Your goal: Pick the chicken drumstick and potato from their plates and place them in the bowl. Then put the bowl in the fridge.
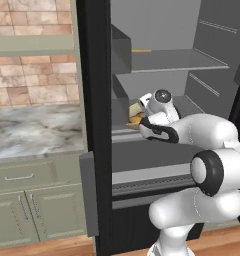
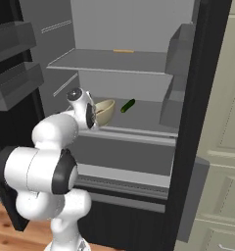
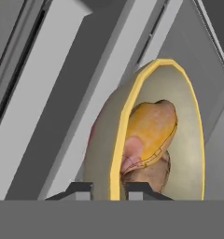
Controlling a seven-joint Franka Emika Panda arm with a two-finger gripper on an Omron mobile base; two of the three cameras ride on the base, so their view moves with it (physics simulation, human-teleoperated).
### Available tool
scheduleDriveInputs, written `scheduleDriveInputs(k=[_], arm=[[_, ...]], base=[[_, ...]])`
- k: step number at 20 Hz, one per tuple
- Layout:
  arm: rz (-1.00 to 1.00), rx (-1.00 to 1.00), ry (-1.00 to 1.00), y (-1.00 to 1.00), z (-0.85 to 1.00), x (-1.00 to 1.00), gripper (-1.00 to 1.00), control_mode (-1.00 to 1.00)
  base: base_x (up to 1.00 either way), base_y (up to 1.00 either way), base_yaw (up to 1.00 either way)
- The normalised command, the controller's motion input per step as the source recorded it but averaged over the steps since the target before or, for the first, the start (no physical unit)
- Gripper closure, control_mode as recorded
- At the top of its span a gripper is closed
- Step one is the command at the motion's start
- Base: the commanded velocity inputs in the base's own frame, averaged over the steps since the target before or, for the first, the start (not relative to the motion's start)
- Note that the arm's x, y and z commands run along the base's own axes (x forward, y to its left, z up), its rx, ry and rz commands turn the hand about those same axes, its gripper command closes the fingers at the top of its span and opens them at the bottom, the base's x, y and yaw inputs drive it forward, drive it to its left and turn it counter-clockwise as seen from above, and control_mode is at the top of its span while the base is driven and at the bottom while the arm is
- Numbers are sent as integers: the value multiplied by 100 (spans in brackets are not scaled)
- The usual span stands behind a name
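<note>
I see my gripper [image 3: 109, 189] pinching the rounded tan bowl's [image 3: 188, 140] rim on the fridge's [image 2: 139, 117] grey shelf, a green cucumber [image 2: 128, 106] just beside.

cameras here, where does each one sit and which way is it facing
Left base view: behind the arm on its left, looking into the open fridge; the white arm rises at lower right.
Right base view: behind the arm on its right, facing the same shelves; the arm rises at lower left, and a cucumber lies on the shelf.
Hand view: on the hand, looking along the claw, shut on the bowl rim.
Both base views share the bowl at the shelf's front.
</note>
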Motion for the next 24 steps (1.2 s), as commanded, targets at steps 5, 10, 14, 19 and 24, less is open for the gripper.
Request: scheduleDriveInputs(k=[5,10,14,19,24], arm=[[0,-4,1,9,2,30,100,-100],[0,1,1,2,0,24,100,-100],[1,9,0,0,0,22,100,-100],[1,16,0,0,-7,23,100,-100],[0,9,0,1,-21,29,100,-100]], base=[[0,0,0],[0,0,0],[0,0,0],[0,0,0],[0,0,0]])
